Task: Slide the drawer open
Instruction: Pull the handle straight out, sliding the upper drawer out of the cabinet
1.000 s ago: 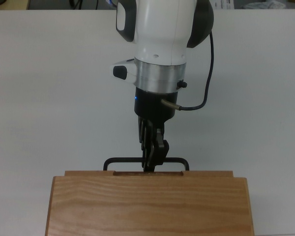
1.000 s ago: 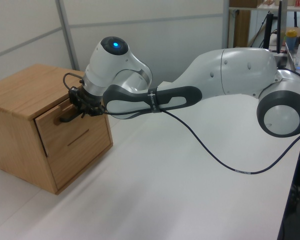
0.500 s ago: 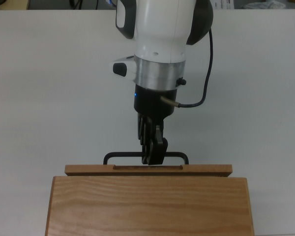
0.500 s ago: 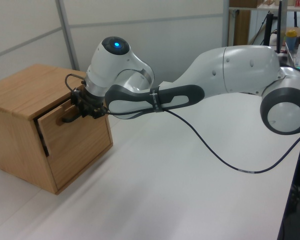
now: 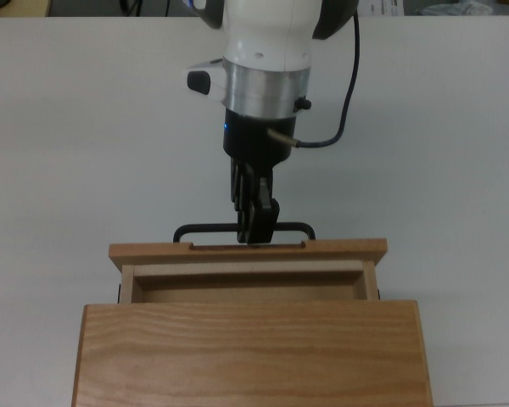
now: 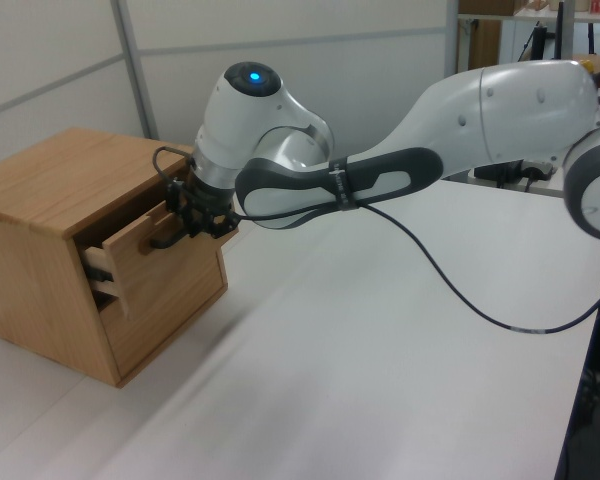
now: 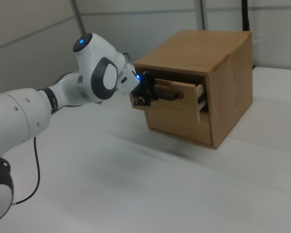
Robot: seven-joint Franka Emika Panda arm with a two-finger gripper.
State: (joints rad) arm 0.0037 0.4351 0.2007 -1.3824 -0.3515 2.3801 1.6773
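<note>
— Where's the cabinet [image 5: 253, 352]?
— On the tabletop [image 5: 76, 136], at the top view's bottom edge.
— And the drawer [image 5: 248, 270]?
— Sticking out of the cabinet's front, hand [image 5: 255, 222] on its handle [image 5: 243, 229] (dead centre), arm [image 6: 450, 130] stretching away behind.

There is 1 wooden cabinet [image 5: 250, 348] on 1 white table [image 5: 76, 144]. It holds 1 pulled-out drawer [image 5: 248, 251] with 1 black bar handle [image 5: 208, 227], plus 1 lower front panel [image 6: 175, 300]. 1 robot arm [image 6: 400, 170] carries 1 gripper [image 5: 254, 231] and 1 black cable [image 6: 460, 295].
</note>
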